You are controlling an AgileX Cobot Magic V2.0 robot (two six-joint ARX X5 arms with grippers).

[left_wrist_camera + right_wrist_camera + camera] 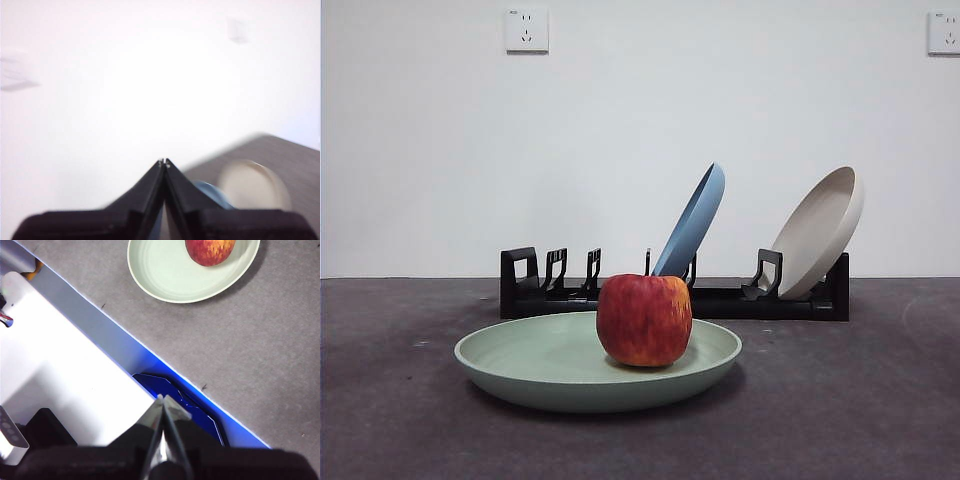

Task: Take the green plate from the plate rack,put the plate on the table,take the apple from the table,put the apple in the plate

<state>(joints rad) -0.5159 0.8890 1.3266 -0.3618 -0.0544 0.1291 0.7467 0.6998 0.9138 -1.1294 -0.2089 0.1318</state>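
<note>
Red and streaked, the apple (644, 320) sits in the green plate (535, 360) on the table (860, 400), well clear of the right gripper (163, 399) and left gripper (163, 161), both pressed together and empty. Every step looks finished; nothing further seems needed except keeping clear.

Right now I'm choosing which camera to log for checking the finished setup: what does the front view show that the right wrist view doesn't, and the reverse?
Only the front view shows the plate rack with the blue plate and the beige plate leaning in it, plus two wall sockets.

Only the right wrist view shows the right gripper, shut and empty, well away from the plate, over the table's edge.

Both show the apple resting in the green plate on the table.
</note>
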